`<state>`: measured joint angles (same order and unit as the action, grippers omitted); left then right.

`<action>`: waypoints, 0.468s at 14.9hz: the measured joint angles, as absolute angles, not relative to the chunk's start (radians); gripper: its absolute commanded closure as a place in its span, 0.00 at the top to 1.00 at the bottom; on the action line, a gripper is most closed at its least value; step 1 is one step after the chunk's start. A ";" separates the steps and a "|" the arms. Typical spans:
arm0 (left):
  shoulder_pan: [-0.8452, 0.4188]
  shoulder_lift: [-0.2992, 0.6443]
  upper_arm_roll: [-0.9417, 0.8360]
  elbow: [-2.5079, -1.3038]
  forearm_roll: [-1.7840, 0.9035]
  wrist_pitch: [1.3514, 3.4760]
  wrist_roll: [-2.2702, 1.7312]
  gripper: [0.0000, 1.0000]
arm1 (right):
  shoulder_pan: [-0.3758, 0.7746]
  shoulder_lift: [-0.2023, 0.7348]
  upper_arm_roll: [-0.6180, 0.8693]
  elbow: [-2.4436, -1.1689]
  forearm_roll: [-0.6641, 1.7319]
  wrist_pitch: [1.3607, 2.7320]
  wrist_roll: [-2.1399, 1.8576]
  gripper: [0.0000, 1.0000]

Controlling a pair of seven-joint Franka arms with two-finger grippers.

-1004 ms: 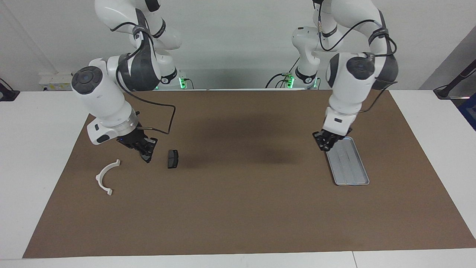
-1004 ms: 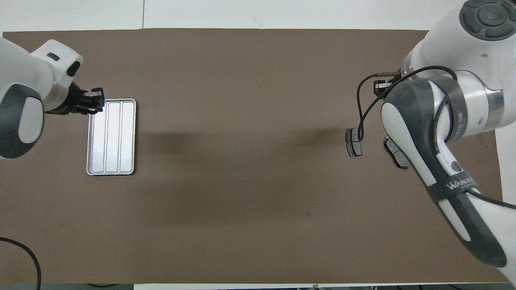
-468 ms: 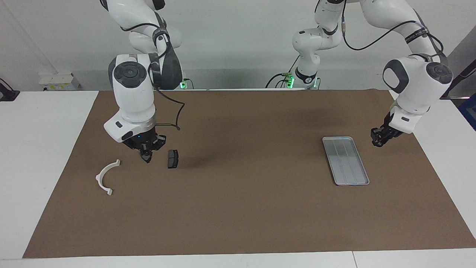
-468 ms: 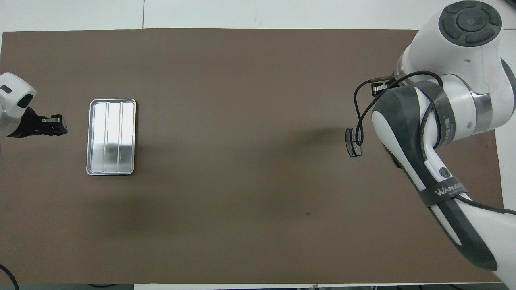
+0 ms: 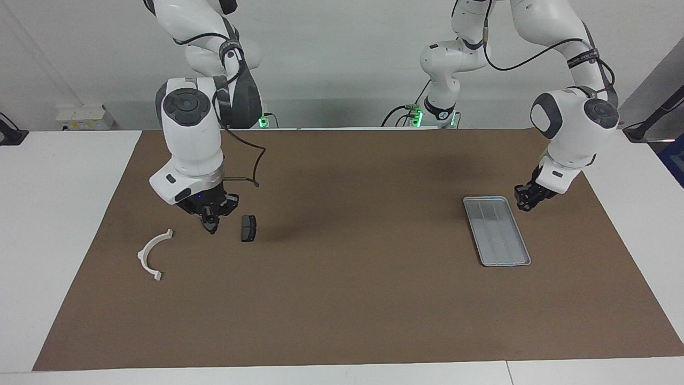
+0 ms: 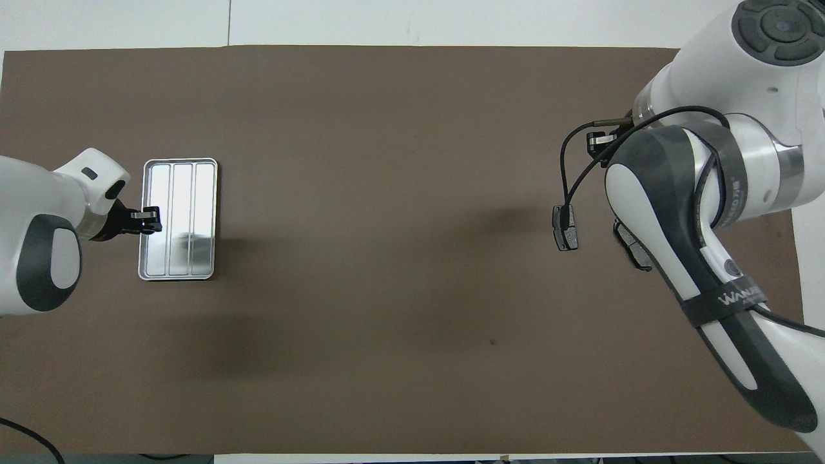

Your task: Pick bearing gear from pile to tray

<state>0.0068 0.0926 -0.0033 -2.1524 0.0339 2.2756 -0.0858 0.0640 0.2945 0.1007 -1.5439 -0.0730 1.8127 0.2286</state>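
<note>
The silver ribbed tray (image 5: 499, 238) lies on the brown mat toward the left arm's end and shows nothing in it; it also shows in the overhead view (image 6: 193, 193). My left gripper (image 5: 524, 202) hangs low at the tray's long edge, which the overhead view (image 6: 151, 220) also shows. The pile lies toward the right arm's end: a white arc (image 5: 151, 254), one dark brake pad (image 5: 248, 228), and a second pad (image 6: 633, 247) half hidden under the right arm. My right gripper (image 5: 210, 218) is held high over the second pad. I see no bearing gear.
A brown mat (image 5: 347, 299) covers most of the white table. A tiny dark speck (image 6: 493, 342) lies on the mat nearer to the robots than the brake pads. The right arm's black cable (image 5: 256, 166) loops above the pile.
My left gripper swung away from the tray toward the left arm's end, then came back to the tray's long edge. The right arm's wrist turned upright over the pile and has since moved only a little.
</note>
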 measured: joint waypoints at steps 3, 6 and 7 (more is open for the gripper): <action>-0.005 0.093 -0.003 -2.186 0.034 2.299 -0.101 0.15 | 0.060 0.294 0.101 -1.544 -0.063 1.813 0.229 0.00; -0.005 0.093 -0.002 -2.208 0.034 2.302 -0.101 0.15 | 0.063 0.293 0.104 -1.544 -0.060 1.813 0.234 0.00; -0.005 0.093 -0.002 -2.217 0.034 2.302 -0.101 0.15 | 0.066 0.292 0.107 -1.544 -0.059 1.813 0.255 0.00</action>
<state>-0.0050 0.0925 -0.0019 -2.2165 0.0339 2.3021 -0.1013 0.0665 0.2923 0.1067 -1.5438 -0.0587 1.8127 0.2555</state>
